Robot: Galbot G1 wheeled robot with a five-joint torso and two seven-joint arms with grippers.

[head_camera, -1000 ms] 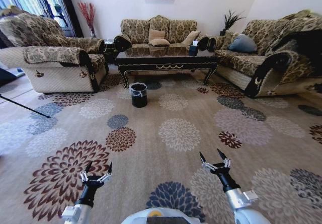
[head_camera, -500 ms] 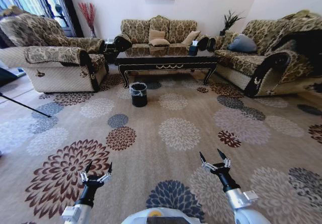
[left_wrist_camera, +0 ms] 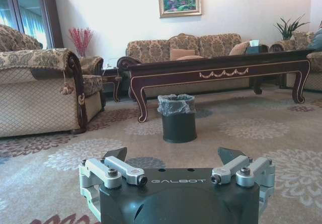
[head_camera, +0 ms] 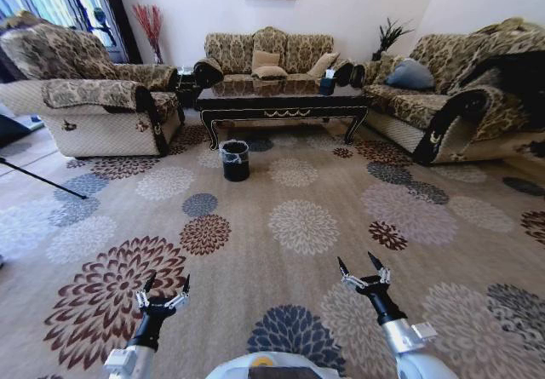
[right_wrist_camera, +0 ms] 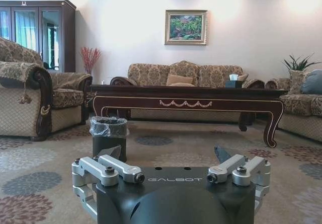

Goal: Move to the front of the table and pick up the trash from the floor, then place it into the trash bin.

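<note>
Robot far from the table (head_camera: pixel 281 102), both hands open and empty.
Drive straight to the bin (head_camera: pixel 235 160); left gripper (head_camera: pixel 164 289) and right gripper (head_camera: pixel 362 267) stay raised.

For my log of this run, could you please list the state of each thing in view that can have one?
left gripper: open, empty, held well above the carpet.
right gripper: open, empty, held well above the carpet.
trash bin: upright on the carpet before the table, lined with clear plastic, contents hidden.
table: standing far ahead, tissue box on top.
</note>
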